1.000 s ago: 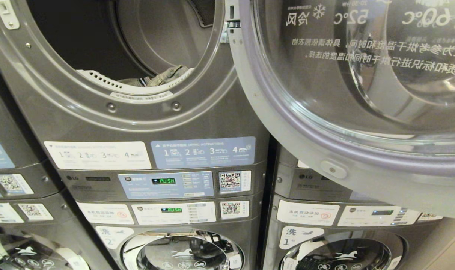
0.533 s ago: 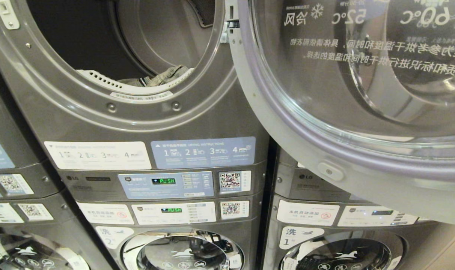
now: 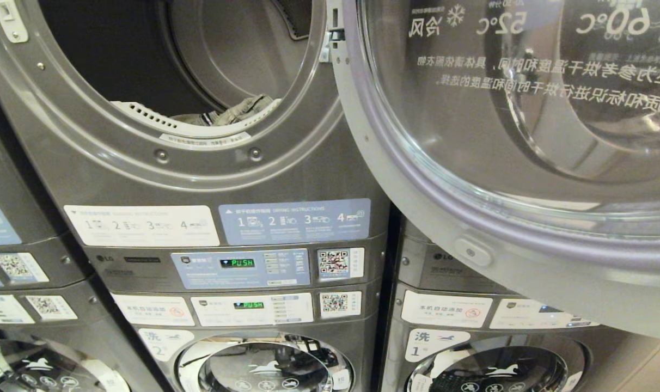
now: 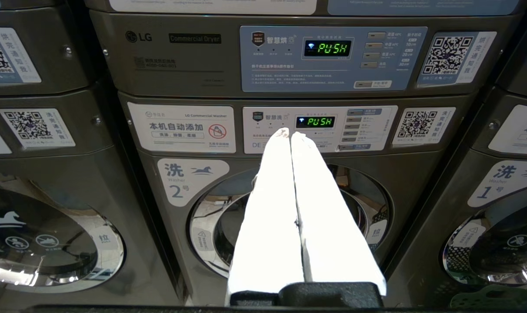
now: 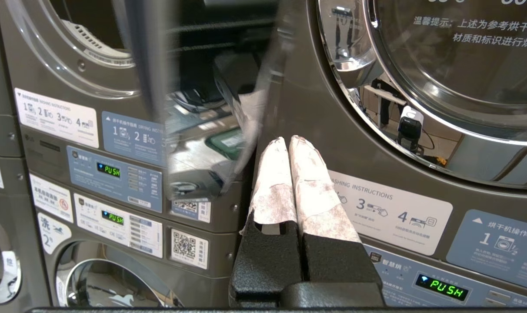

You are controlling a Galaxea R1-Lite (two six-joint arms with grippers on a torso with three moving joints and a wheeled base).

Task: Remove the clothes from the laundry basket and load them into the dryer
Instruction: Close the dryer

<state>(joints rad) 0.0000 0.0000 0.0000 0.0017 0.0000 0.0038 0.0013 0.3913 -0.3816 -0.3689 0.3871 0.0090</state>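
Well apart: clothes, right fingers.

Both end effectors are seen pressed closed and empty: the left end effector, the right end effector.

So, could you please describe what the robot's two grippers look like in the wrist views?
The left gripper has two long, tapering fingers wrapped in clean white covering on a black base. The right gripper looks the same, but its white wrap is stained brownish and mottled.
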